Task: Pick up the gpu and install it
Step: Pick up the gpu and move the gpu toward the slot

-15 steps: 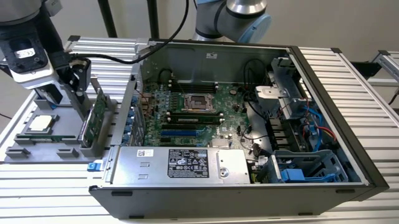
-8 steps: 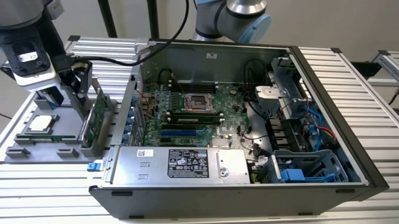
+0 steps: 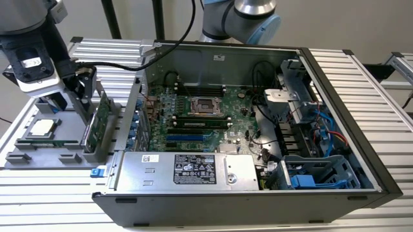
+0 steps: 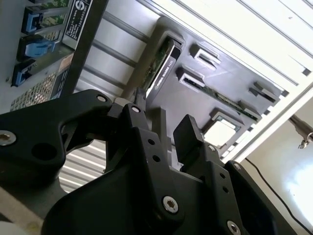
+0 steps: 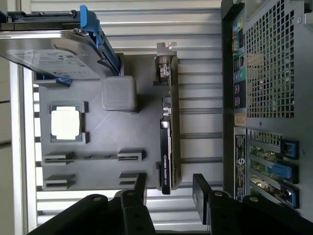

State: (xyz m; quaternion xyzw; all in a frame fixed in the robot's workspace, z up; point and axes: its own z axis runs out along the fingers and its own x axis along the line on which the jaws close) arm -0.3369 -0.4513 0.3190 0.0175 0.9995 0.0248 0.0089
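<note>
The gripper is wide open and holds nothing. In the first wrist view its two black fingers stand on either side of the near end of the gpu, clear of it. The card stands on its long edge in a slot of the grey tray, which lies beside the open computer case at the exterior view's left. An off-centre descent could land a finger on the card's top edge and tip it. A grip near one end could let the card swing, and the hard drive sits close by.
</note>
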